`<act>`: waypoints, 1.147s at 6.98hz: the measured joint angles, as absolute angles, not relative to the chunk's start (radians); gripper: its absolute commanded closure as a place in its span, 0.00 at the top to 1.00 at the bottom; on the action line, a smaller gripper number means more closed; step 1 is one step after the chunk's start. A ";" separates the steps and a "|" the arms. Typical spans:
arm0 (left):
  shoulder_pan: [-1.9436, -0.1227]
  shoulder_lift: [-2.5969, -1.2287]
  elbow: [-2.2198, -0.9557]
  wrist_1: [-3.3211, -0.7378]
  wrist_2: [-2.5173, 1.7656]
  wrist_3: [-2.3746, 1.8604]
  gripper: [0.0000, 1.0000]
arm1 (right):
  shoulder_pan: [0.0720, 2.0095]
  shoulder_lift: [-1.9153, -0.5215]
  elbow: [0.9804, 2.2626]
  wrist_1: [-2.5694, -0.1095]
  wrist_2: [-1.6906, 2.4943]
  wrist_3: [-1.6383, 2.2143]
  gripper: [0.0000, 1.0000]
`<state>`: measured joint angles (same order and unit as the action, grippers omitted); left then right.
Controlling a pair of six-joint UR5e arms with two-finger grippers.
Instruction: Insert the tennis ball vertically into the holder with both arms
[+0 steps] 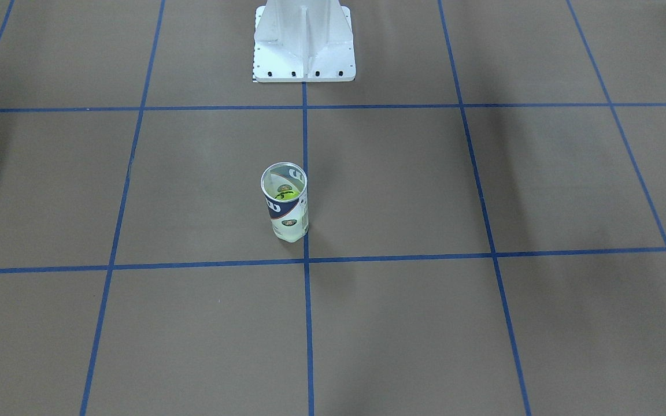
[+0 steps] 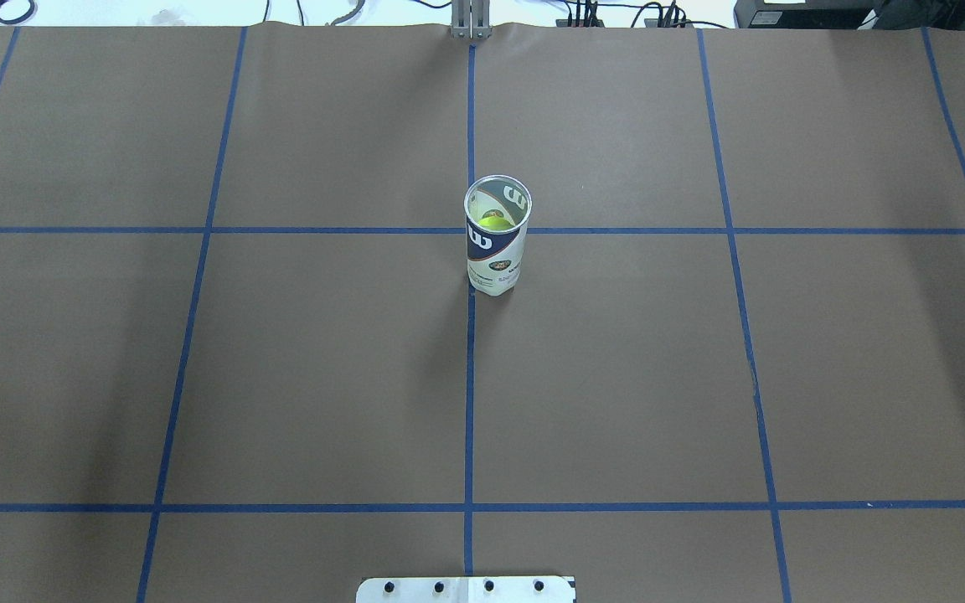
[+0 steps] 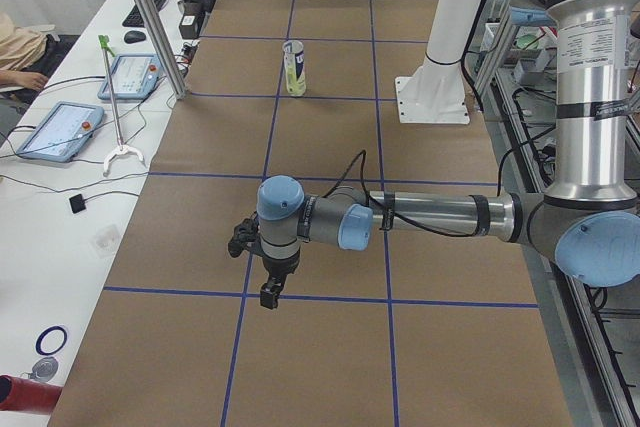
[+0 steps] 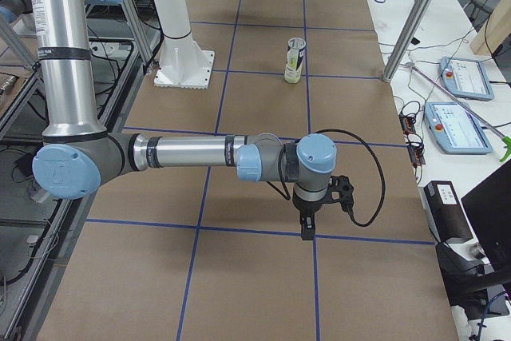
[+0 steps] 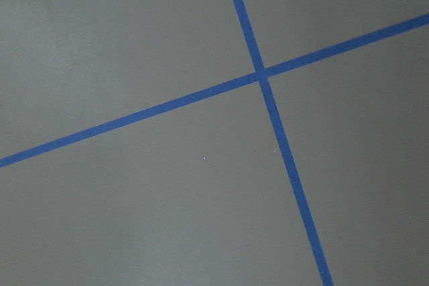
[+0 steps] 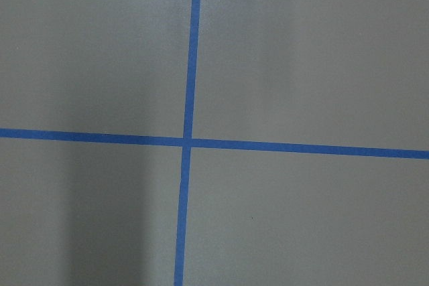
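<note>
1. On my screens the holder (image 1: 285, 208) stands upright on the brown table (image 1: 483, 335), just beside the centre blue tape line (image 1: 307, 323), with its open metal rim facing up.
2. The tennis ball (image 1: 287, 195) is inside it. Neon yellow-green shows through the open mouth in both the front-facing and overhead views, sitting low in the can and not at the rim.
3. I judge the insertion done. Nothing of the task looks left, apart from perhaps confirming the can is stable (it looks vertical from all 4 fixed cameras).
4. The left gripper (image 3: 268, 297) hangs pointing down over the table near a tape crossing, well apart from the holder. It shows only in a side view, so I cannot tell how far its jaws are spread. I see no object at it.
5. The right gripper (image 4: 306, 233) is the same: pointing down, well apart from the holder, its opening impossible to judge from here, and nothing visible in it.
6. Both wrist cameras give me only bare table and crossing tape, with no fingers in the picture.
</note>
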<state>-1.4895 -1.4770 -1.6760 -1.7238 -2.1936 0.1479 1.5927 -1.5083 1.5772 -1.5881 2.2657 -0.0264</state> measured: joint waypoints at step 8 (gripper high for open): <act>-1.489 -1.474 -1.674 -1.735 -2.198 0.147 1.00 | 1.592 -1.517 1.558 -1.588 2.267 -0.030 0.99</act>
